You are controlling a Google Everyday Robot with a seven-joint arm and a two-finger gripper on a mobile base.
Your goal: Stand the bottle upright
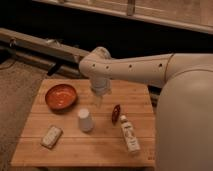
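The bottle (129, 134) is slim and whitish with a pale label bearing dark print. It lies on its side on the wooden table (100, 147), near the right front, with its cap end pointing away toward the back. My gripper (98, 100) hangs down from the white arm over the middle of the table. It is just behind the white cup and up and to the left of the bottle, well apart from it.
An upside-down white tapered cup (85, 120) stands mid-table. A small dark red oblong object (116, 113) lies between cup and bottle. An orange bowl (61, 96) sits at the back left. A pale flat packet (51, 136) lies front left. My arm's bulky white body (185, 115) fills the right side.
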